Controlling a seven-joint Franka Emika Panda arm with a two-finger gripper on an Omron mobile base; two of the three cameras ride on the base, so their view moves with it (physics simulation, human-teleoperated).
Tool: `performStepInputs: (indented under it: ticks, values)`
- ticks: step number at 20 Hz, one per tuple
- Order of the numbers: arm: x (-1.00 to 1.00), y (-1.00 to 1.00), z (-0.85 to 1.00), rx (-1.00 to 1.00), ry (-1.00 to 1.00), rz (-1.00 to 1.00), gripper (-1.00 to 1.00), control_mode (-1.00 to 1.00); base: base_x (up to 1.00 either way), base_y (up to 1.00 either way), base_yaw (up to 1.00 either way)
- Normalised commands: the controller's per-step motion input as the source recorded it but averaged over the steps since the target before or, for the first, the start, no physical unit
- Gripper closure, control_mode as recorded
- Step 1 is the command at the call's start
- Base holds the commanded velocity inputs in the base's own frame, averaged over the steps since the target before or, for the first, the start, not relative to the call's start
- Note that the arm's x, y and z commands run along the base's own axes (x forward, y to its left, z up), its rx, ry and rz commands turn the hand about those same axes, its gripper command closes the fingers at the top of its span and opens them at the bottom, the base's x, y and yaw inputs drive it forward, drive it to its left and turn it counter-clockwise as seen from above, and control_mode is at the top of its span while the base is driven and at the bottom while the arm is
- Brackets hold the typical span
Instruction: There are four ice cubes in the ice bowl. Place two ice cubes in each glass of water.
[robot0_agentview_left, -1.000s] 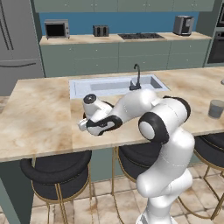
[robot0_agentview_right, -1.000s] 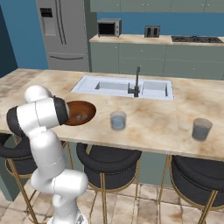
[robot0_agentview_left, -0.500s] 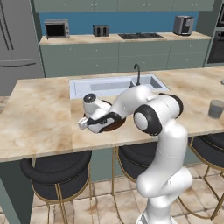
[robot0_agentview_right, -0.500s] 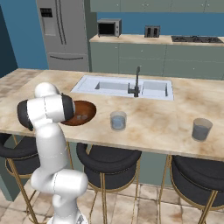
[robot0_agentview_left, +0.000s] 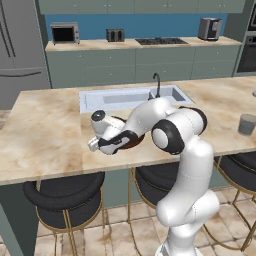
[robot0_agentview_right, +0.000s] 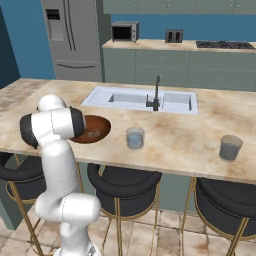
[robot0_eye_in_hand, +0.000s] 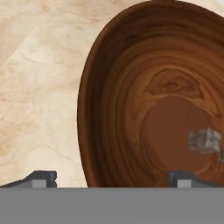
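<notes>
Gripper (robot0_eye_in_hand: 111, 177), fingers spread and empty, has dropped closer over the near-left rim of the ice bowl (robot0_eye_in_hand: 109, 113) within the last second. One ice cube (robot0_eye_in_hand: 204, 140) lies inside; grasp pending.

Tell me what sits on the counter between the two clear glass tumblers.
Nothing: in the right base view, only bare beige marble counter runs between the nearer clear tumbler and the farther clear tumbler.

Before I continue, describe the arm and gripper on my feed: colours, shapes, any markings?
The arm is glossy white with rounded, tubular links and black bands at the joints. The gripper ends in two small dark grey, blocky fingertips. No cables or markings are visible.
</notes>
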Motion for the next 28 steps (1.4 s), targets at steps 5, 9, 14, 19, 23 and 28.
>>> performStepInputs:
  ticks: [5, 9, 14, 19, 23, 28]
  values:
    - [-0.01, -0.03, 0.0, -0.02, 0.0, 0.0, -1.0, -1.0, 0.0, 0.0, 0.0]
    - [0.0, -0.13, 0.0, 0.0, 0.0, 0.0, 1.0, -1.0, 0.0, 0.0, 0.0]
    - [0.0, -0.2, -0.04, 0.0, 0.0, 0.0, 1.0, -1.0, 0.0, 0.0, 0.0]
    - [-0.03, -0.35, 0.01, 0.0, 0.0, 0.0, 1.0, -1.0, 0.0, 0.0, 0.0]
    - [-0.23, -0.09, 0.73, 0.01, 0.0, 0.0, 1.0, -1.0, 0.0, 0.0, 0.0]
    - [-0.05, 0.0, 1.0, 0.0, 0.06, 0.05, 1.0, -1.0, 0.0, 0.0, 0.0]
